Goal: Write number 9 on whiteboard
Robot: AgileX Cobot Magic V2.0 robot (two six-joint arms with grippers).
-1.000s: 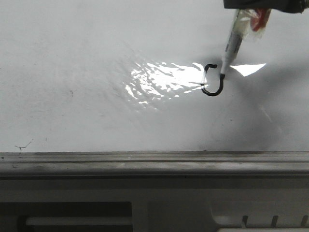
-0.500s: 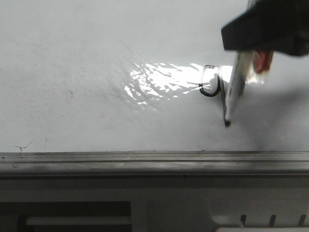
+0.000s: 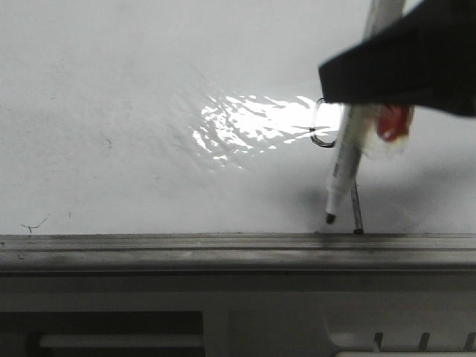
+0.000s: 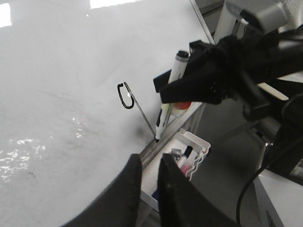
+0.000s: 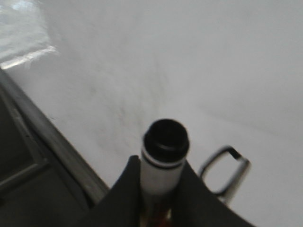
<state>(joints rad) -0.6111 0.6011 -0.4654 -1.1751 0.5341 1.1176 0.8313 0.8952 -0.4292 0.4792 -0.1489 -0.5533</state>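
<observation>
The number 9 (image 3: 355, 208) is drawn in dark ink on the whiteboard (image 3: 134, 82), with a small loop near the glare and a long thin stem down to the grey ledge (image 3: 186, 249). My right gripper (image 3: 364, 85) is shut on a white marker pen (image 3: 342, 167). The pen's black tip sits just left of the stem's lower end, close above the ledge. I cannot tell if it touches the board. The right wrist view shows the pen's end (image 5: 164, 153) between the fingers and the 9's loop (image 5: 225, 172). My left gripper (image 4: 149, 163) is shut and empty, away from the 9 (image 4: 127, 97).
A white tray (image 4: 201, 142) with several markers hangs below the ledge, under the right arm (image 4: 222, 71). A tiny scribble (image 3: 33, 223) sits at the board's lower left. Bright glare (image 3: 253, 123) lies left of the loop.
The pen closed the loop, then moved straight down to the ledge, drawing the long stem. Its tip now stands slightly left of the stem's end.
</observation>
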